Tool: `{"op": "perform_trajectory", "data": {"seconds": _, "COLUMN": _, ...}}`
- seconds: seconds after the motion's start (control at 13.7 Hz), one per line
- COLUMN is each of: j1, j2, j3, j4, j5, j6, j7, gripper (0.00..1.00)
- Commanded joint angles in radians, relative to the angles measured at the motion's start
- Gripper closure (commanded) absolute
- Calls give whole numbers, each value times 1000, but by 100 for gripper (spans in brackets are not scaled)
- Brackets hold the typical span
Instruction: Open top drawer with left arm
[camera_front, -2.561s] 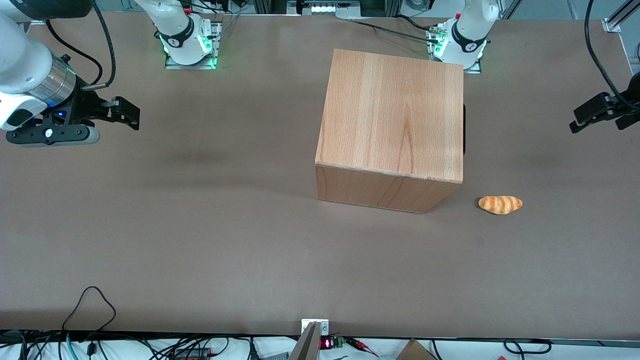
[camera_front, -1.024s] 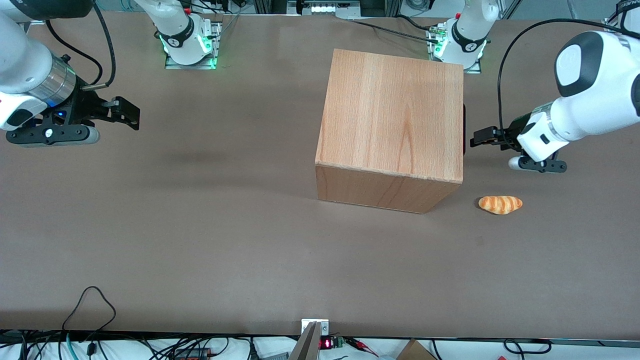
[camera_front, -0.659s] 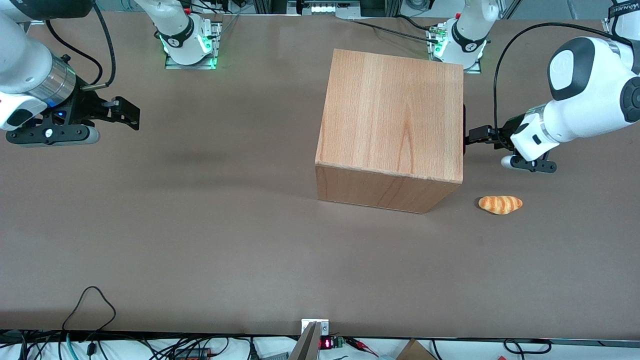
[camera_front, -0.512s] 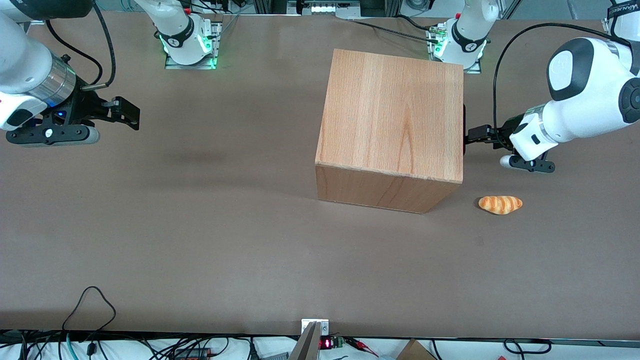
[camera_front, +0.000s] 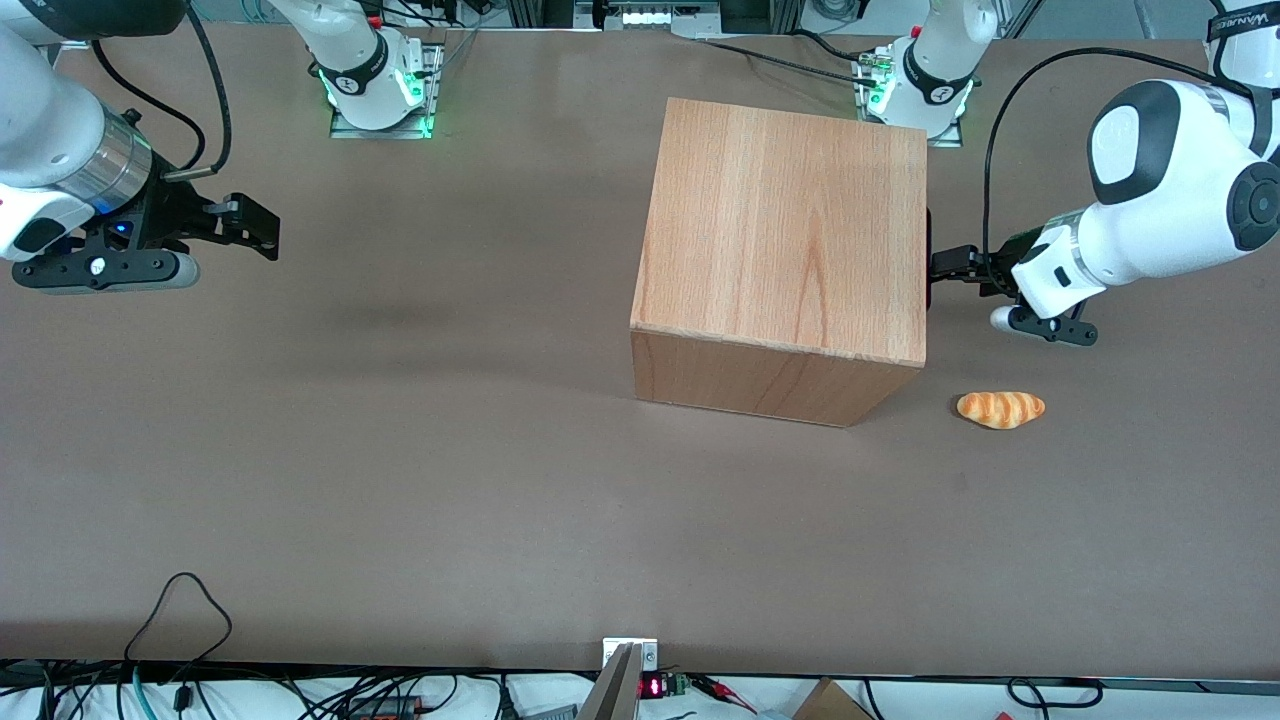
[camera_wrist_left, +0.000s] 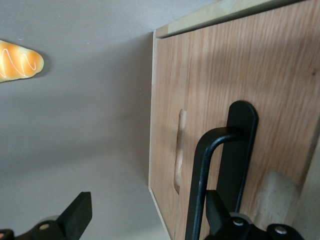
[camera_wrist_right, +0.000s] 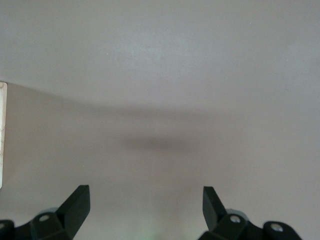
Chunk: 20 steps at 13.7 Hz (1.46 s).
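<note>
Front view: wooden cabinet (camera_front: 785, 255) on the brown table (camera_front: 400, 480), its top an unbroken panel.
Top drawer (camera_wrist_left: 265, 75): in the cabinet's face toward the working arm's end of the table, sitting closed; only a thin dark strip of its black bar handle (camera_front: 929, 258) shows at the cabinet's edge in the front view.
Left arm (camera_front: 1150, 215): reaching in toward that face of the cabinet.
Gripper (camera_front: 950, 266): at the cabinet's drawer face, level with the handle; fingers spread wide, unclenched, nothing grasped. In the left wrist view the black bar handle (camera_wrist_left: 210, 175) stands between the two fingers (camera_wrist_left: 77, 215), one finger close against it, the other well clear.
Bread roll (camera_front: 1001, 408): orange, striped, on the table near the cabinet's front corner, nearer the front camera than the gripper and apart from both.
</note>
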Motion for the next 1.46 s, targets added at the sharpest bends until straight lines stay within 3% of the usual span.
{"op": "perform_trajectory", "data": {"seconds": 0.0, "j1": 9, "j2": -16, "j3": -5, "j4": -34, "j5": -27, "j6": 15, "j7": 41, "gripper": 0}}
{"op": "perform_trajectory", "data": {"seconds": 0.59, "j1": 20, "j2": 12, "j3": 0, "j4": -48, "j5": -22, "j6": 35, "j7": 92, "gripper": 0}}
{"op": "perform_trajectory", "data": {"seconds": 1.17, "j1": 106, "j2": 24, "j3": 4, "j4": -46, "j5": -7, "j6": 43, "j7": 94, "gripper": 0}}
{"op": "perform_trajectory", "data": {"seconds": 1.39, "j1": 158, "j2": 24, "j3": 3, "j4": -40, "j5": 47, "j6": 43, "j7": 92, "gripper": 0}}
